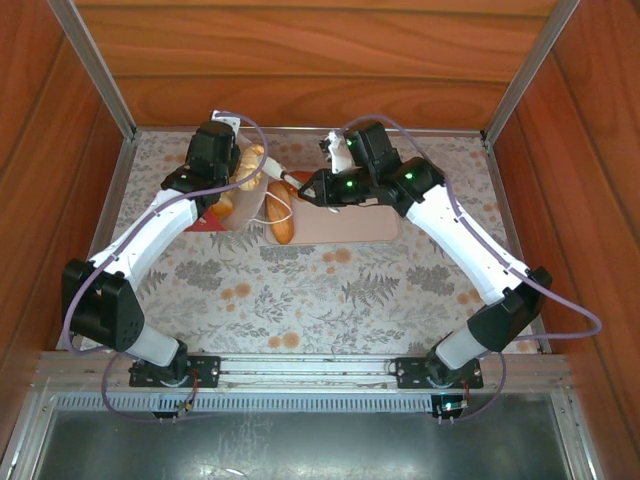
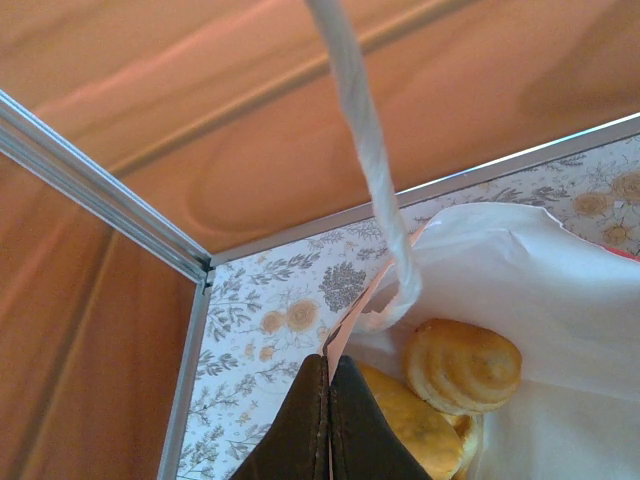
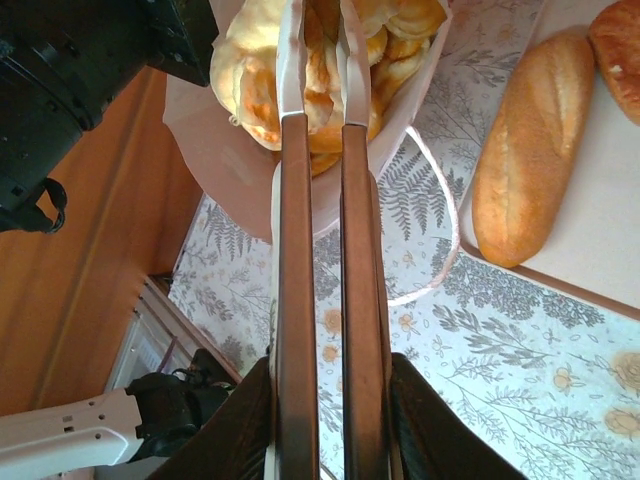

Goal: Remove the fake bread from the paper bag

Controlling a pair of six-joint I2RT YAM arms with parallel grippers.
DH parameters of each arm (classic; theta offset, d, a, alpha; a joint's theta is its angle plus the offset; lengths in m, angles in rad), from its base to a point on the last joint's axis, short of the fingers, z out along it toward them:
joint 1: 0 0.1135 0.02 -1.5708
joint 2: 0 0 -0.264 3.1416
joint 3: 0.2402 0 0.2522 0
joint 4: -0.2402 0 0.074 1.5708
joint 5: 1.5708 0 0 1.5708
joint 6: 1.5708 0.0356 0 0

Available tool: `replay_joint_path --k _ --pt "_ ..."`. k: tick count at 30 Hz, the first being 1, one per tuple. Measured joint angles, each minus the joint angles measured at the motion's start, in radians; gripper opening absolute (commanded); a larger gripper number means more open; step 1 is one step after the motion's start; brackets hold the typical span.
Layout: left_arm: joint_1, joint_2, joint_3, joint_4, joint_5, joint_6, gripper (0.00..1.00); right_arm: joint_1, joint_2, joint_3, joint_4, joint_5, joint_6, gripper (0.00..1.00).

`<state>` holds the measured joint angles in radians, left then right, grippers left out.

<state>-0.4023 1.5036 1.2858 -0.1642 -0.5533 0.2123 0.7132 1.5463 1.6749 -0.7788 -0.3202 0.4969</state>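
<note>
The paper bag (image 1: pixel 243 200) stands at the back left, white, its mouth open. My left gripper (image 2: pixel 330 362) is shut on the bag's rim, a thin paper edge pinched between its dark jaws; it sits at the bag's left side (image 1: pixel 218 165). Inside the bag lie pieces of fake bread: a ridged round bun (image 2: pixel 463 365) and a yellow-orange one (image 2: pixel 415 428). My right gripper (image 3: pixel 321 30) reaches into the bag's mouth (image 1: pixel 285 183), its long fingers (image 3: pixel 297 200) nearly together with a golden pastry (image 3: pixel 321 55) caught between the tips. A white string handle (image 2: pixel 365 150) rises from the rim.
A pale pink tray (image 1: pixel 355 228) lies to the right of the bag with an oval loaf (image 3: pixel 530 150) near its left edge and another pastry (image 3: pixel 620 50) beside it. Wooden walls and aluminium rails (image 2: pixel 100 190) close in the floral cloth at the back and sides.
</note>
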Motion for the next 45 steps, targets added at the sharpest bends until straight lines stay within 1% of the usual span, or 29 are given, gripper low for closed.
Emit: replay_joint_path --k 6,16,23,31,39,45 --pt "0.0 0.001 0.0 0.0 0.0 0.0 0.0 0.0 -0.028 0.0 -0.052 0.054 -0.017 0.0" --pt "0.0 0.003 0.005 -0.003 -0.001 0.004 0.0 0.0 -0.062 -0.015 -0.088 0.122 -0.037 0.0" --pt "0.0 0.003 0.005 -0.003 -0.001 0.022 0.0 -0.013 -0.119 0.001 -0.139 0.19 -0.067 0.0" --pt "0.0 0.003 0.005 -0.003 0.001 0.041 0.0 -0.1 -0.197 0.005 -0.192 0.249 -0.088 0.0" --pt "0.0 0.003 0.005 -0.003 0.007 0.045 0.0 -0.213 -0.26 -0.067 -0.263 0.267 -0.105 0.0" --pt "0.0 0.002 0.005 -0.003 0.008 0.045 0.0 -0.237 -0.251 -0.115 -0.344 0.294 -0.146 0.0"
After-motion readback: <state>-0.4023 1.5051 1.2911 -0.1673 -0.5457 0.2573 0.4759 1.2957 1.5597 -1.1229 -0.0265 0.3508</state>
